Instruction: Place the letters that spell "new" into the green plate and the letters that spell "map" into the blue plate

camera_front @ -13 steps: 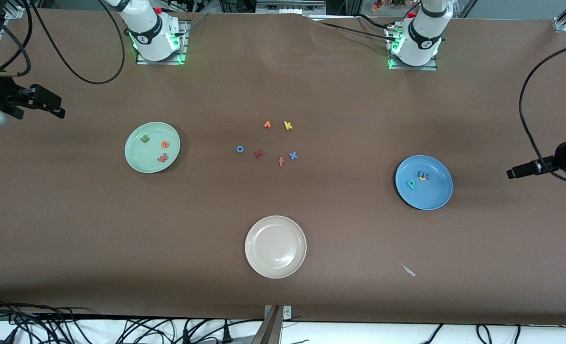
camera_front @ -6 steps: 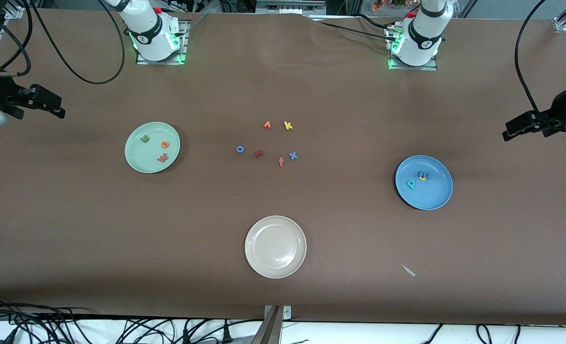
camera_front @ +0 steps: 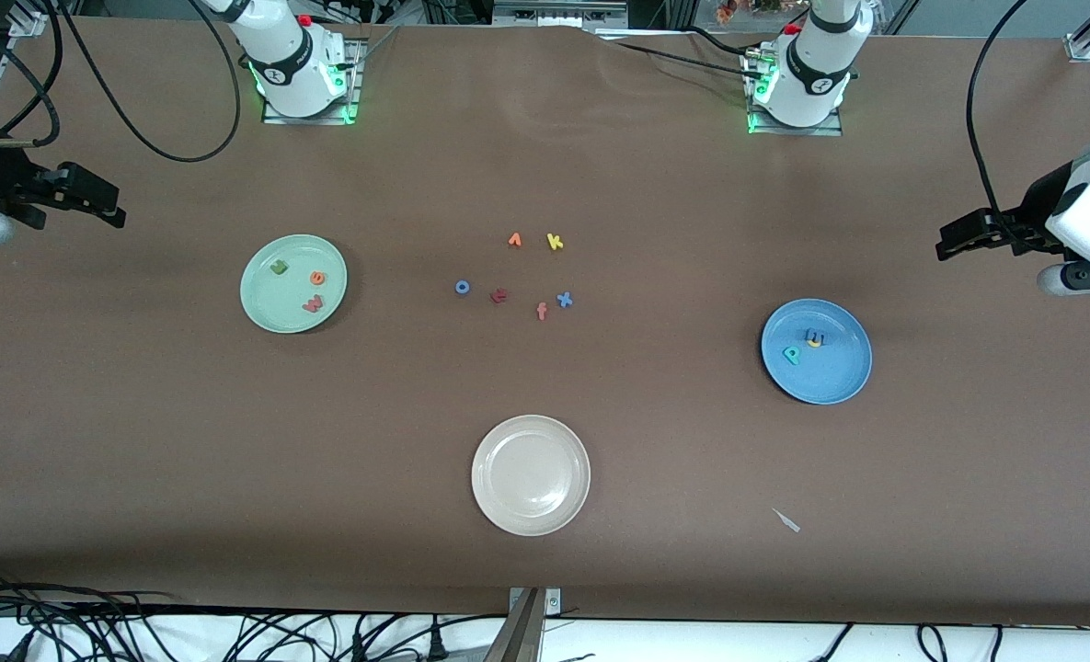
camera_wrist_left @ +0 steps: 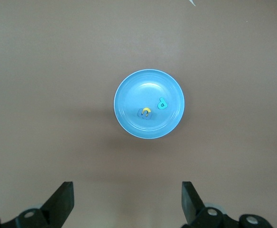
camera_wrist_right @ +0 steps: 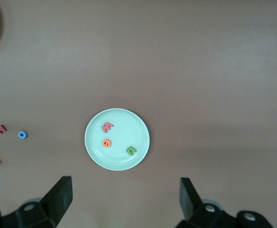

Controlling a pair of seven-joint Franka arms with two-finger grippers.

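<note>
Up in the air at their own ends of the brown table, the left gripper and right gripper both gape wide, holding nothing. Green "n", orange "e" and red "w" lie in the green plate. Teal "p" lies in the blue plate, with yellow "a" resting on blue "m"; "k" and "x" lie loose mid-table.

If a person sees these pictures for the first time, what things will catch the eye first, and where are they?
Three plates stand out on the brown table: the green plate toward the right arm's end holds a green, an orange and a red letter, the blue plate toward the left arm's end holds a teal p with a yellow letter lying on a blue one, and a bare beige-white plate lies nearest the front camera. Six loose letters lie mid-table.
</note>
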